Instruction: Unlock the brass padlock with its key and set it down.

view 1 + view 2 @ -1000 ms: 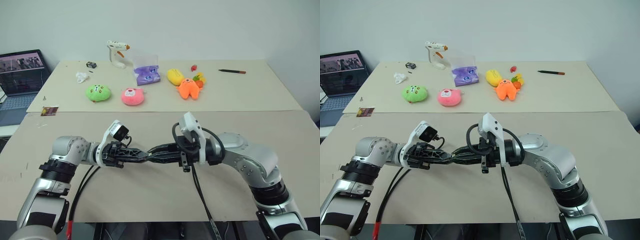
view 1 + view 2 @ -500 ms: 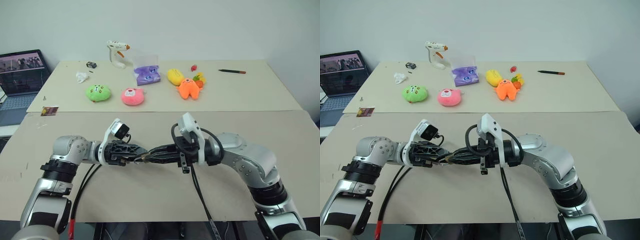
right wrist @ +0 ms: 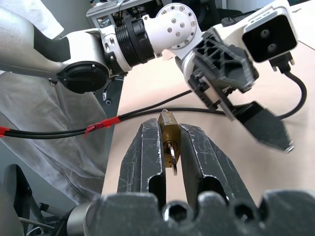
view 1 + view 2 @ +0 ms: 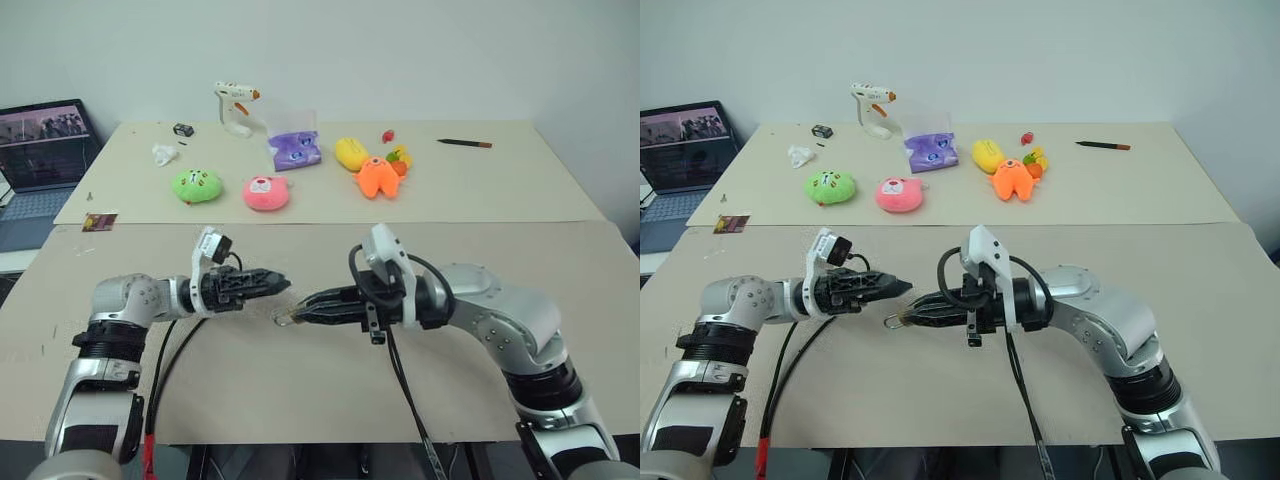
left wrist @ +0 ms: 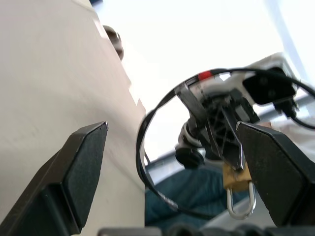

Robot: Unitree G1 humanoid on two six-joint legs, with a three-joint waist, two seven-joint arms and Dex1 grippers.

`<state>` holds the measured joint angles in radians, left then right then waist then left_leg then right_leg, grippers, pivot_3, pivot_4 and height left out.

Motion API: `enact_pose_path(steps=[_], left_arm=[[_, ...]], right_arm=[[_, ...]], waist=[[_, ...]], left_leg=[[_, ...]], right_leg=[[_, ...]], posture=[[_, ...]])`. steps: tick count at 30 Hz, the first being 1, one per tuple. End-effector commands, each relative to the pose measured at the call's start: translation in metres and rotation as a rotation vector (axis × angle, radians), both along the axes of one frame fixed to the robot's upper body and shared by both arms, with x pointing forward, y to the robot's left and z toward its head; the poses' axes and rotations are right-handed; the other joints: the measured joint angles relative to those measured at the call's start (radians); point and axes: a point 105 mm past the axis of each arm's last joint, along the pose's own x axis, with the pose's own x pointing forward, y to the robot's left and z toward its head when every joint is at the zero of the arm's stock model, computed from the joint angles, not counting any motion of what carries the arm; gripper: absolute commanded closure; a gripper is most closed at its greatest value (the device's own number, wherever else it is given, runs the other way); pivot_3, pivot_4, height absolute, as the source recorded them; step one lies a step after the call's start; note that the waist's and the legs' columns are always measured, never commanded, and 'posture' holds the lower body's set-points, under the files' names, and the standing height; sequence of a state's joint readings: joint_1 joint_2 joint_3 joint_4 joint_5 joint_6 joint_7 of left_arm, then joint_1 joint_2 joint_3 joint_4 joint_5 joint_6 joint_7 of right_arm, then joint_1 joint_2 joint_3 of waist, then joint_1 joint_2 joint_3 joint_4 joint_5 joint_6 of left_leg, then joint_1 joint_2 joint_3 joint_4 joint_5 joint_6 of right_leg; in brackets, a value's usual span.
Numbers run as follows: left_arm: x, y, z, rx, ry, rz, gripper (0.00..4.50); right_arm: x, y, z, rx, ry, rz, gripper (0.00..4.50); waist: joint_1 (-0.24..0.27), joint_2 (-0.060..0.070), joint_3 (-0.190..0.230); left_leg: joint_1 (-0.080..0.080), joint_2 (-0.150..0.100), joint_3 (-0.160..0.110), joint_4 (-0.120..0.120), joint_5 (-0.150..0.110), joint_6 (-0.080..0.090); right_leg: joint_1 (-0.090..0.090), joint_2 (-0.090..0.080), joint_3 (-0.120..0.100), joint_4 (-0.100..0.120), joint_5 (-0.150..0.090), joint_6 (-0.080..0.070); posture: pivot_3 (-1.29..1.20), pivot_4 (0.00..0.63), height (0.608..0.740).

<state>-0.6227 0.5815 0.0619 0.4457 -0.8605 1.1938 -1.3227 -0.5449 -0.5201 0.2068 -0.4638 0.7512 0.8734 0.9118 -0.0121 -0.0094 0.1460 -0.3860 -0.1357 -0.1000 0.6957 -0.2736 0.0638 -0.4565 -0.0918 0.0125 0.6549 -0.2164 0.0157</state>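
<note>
My right claw [image 3: 165, 147] was closed on the brass padlock [image 3: 169, 129], pinching its gold body between the two fingers [image 3: 142, 157] above the near half of the desk [image 4: 300, 390]. The key [image 3: 172, 158] sat in the keyhole at the end of the lock turned toward my wrist; the thin silvery shackle, seen closed from the left wrist, stuck out past the fingertips at the far end. My left claw [image 4: 272, 284] hung just beside those tips, a small gap apart, its fingers [image 5: 81, 162] spread wide and empty.

I judged the padlock a small, hard, fairly dense piece of metal: stiff, smooth and apt to slip or twist if squeezed only at its corners, so the flat sides of the body were the right place to hold it. The key looked thin and light, easy to lose; it wanted a pinch on its flat bow, and I could not tell whether it had been turned.

Well apart, on the far half of the desk, lay the green plush toy [image 4: 196, 185], the pink plush toy [image 4: 266, 193], the orange plush toy [image 4: 377, 177] and a glue gun [image 4: 235, 106].
</note>
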Motion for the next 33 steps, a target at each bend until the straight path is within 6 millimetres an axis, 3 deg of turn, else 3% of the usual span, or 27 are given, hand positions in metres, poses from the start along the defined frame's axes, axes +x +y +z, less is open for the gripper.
enact_pose_path(steps=[1, 6, 9, 16, 33], left_arm=[[-0.001, -0.005, 0.003, 0.003, -0.042, 0.017, 1.54], [-0.02, -0.023, -0.016, 0.065, -0.026, -0.039, 3.36], [-0.03, -0.029, -0.017, 0.044, -0.009, -0.065, 4.43], [-0.04, -0.026, -0.008, 0.002, 0.016, -0.104, 4.47], [-0.041, -0.021, -0.004, 0.006, 0.049, -0.122, 4.47]], right_arm=[[0.0, -0.003, 0.014, 0.033, -0.048, 0.003, 4.25], [0.006, -0.005, 0.018, 0.039, -0.063, -0.014, 4.25], [0.009, -0.007, 0.019, 0.038, -0.07, -0.022, 4.25], [0.013, -0.012, 0.016, 0.013, -0.07, -0.041, 4.25], [0.009, -0.008, 0.009, -0.004, -0.064, -0.028, 4.25]], waist=[[0.0, 0.0, 0.0], [-0.004, 0.0, 0.0], [-0.002, 0.0, 0.0], [-0.003, 0.0, 0.0], [-0.002, 0.0, 0.0]], left_leg=[[0.0, 0.0, 0.0, 0.0, 0.0, 0.0], [0.0, 0.0, 0.0, 0.0, 0.0, 0.0], [0.001, 0.0, 0.0, 0.0, 0.0, 0.0], [0.001, 0.0, 0.0, 0.0, 0.0, 0.0], [0.001, 0.0, 0.0, 0.0, 0.0, 0.0]], right_leg=[[0.0, 0.0, 0.0, 0.0, 0.0, 0.0], [0.0, 0.0, 0.0, 0.0, 0.0, 0.0], [0.001, 0.0, 0.001, 0.0, 0.0, 0.0], [0.001, 0.0, 0.001, 0.0, 0.0, 0.0], [0.0, 0.0, 0.001, 0.0, 0.0, 0.0]], posture=[[0.0, 0.15, 0.74], [0.0, 0.15, 0.74], [0.0, 0.15, 0.74], [0.0, 0.15, 0.74], [0.0, 0.15, 0.74]])
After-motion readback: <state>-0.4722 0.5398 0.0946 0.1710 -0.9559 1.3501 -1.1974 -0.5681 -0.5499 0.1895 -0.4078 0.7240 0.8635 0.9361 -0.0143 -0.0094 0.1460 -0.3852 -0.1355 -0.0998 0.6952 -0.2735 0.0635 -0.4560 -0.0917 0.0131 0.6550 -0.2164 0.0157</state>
